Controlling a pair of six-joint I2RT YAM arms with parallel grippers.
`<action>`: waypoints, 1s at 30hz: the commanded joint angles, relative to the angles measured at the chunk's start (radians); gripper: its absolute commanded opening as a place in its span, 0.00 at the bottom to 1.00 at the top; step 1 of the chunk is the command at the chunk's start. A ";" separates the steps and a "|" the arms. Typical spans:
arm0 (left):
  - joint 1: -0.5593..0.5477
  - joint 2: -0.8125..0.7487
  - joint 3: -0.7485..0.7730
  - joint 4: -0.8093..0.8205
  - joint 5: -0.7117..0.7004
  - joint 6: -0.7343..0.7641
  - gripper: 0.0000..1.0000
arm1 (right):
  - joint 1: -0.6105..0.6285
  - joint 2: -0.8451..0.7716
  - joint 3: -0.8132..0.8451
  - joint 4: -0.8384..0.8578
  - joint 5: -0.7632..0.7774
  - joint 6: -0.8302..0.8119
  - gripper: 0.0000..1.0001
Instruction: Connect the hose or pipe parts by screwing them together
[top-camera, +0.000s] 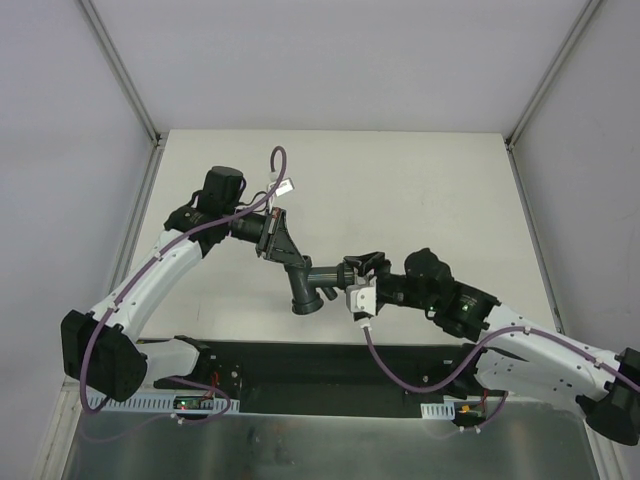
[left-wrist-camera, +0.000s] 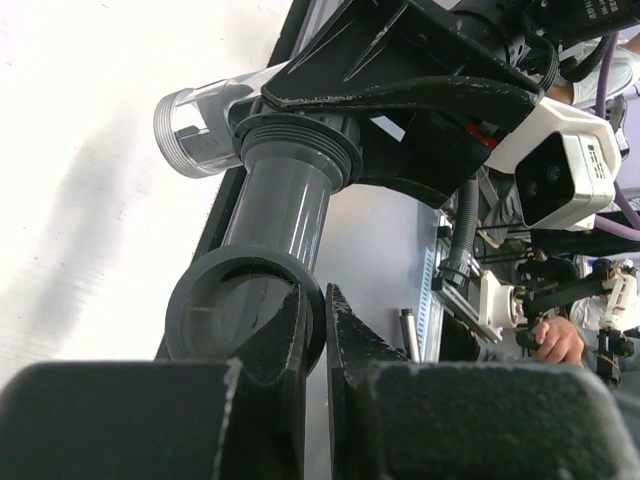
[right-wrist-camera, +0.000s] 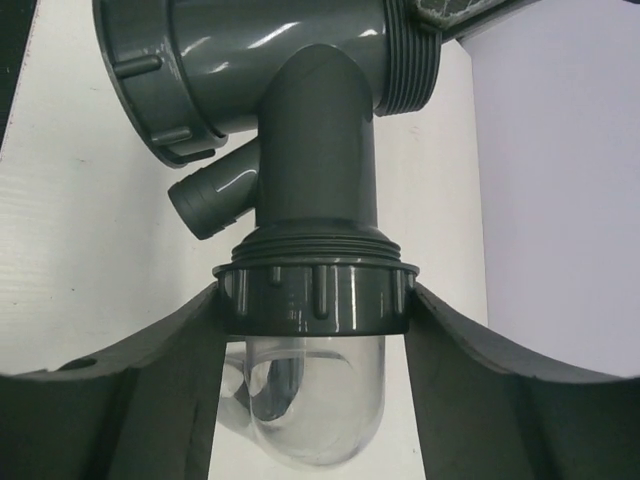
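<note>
contact at both ends: the dark grey fitting spans the gap between the two arms over the near half of the white table, just beyond the black base plate. whether it touches the surface i cannot tell. the left gripper is closed almost fully, and its two black fingers pinch the wall of the fitting's wide round socket at the rim, one finger inside the mouth and one outside. from that socket the grey tube runs up and away in the left wrist view to a threaded end. there sits the ribbed collar, a grey ring with raised ridges around it, seated against the thread of the fitting's branch. out of the collar pokes the clear connector, a short see-through piece with a rounded end. it is in line with the branch and points back toward the right arm's wrist. the right gripper is partly closed. in the right wrist view its fingers press on the left and right sides of the collar with no gap showing, so it has hold of the collar, not of the clear part beneath it. a small barbed spigot sticks out sideways from the fitting just beside the branch, below a large flared, ridged socket that fills the top of that view.
</note>
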 joint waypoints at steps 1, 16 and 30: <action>0.006 -0.006 0.041 0.033 0.049 0.051 0.00 | 0.000 0.019 0.063 0.070 -0.049 0.128 0.44; -0.229 -0.270 -0.108 0.154 -0.327 0.471 0.00 | -0.345 0.295 0.158 0.387 -0.682 1.058 0.32; -0.231 -0.388 -0.228 0.217 -0.445 0.555 0.00 | -0.467 0.493 0.102 0.819 -0.821 1.571 0.76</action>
